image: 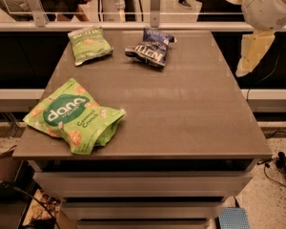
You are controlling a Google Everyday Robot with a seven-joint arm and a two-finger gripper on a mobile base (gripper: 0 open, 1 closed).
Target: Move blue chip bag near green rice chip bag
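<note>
The blue chip bag (151, 48), dark navy and crinkled with white lettering, lies at the far middle of the brown table (181, 113). The green rice chip bag (72, 116), a large bright green pouch marked "dana", lies at the near left. My gripper (230, 31) hangs in the air at the upper right, past the table's right edge, to the right of the blue bag and apart from it. Its two cream fingers (250, 51) stand spread apart and hold nothing.
A smaller green snack bag (89, 43) lies at the far left of the table. A railing (133, 26) with glass runs behind the far edge, with people beyond it. Cables lie on the floor at the right (281, 163).
</note>
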